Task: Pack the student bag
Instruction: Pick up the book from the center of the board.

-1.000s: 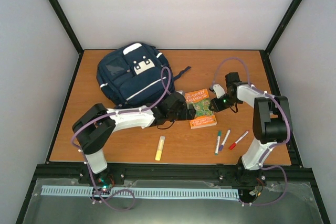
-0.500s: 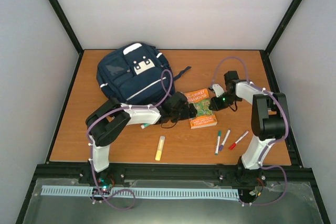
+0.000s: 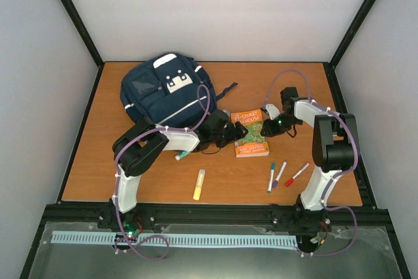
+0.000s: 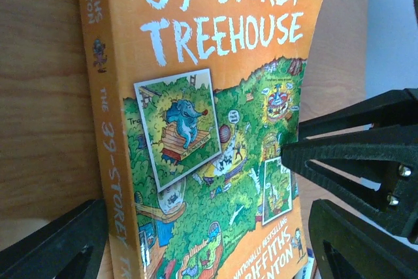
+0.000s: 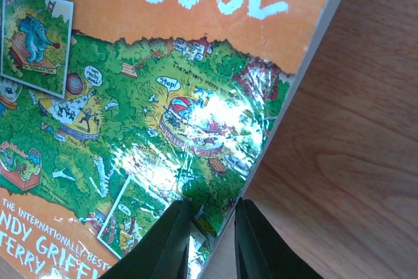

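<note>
— Since a moment ago the left arm has swung away from its base, baring a green-capped marker on the desk behind its jaws, and the right jaws have drawn closer together.

— So what do the jaws hold now?

— The right jaws are nearly pressed together, pinching the page edge of the book about halfway along. The left jaws are spread wide. They sit at the spine edge of the book, which is not between them.

— And the student bag?

— The student bag lies just beyond the left jaws, off to their left, and well apart from the right jaws. I see no opening in it from above, and I cannot tell whether a zip is undone.

— Progress, then?

— Early, I judge. Nothing shows as packed, and the book is only now being taken up. Three markers lie on the near side of the right jaws, and a yellow highlighter lies on the near side of the left jaws. With the green-capped marker, all of these are left to go in, and the bag likely needs opening first.
</note>
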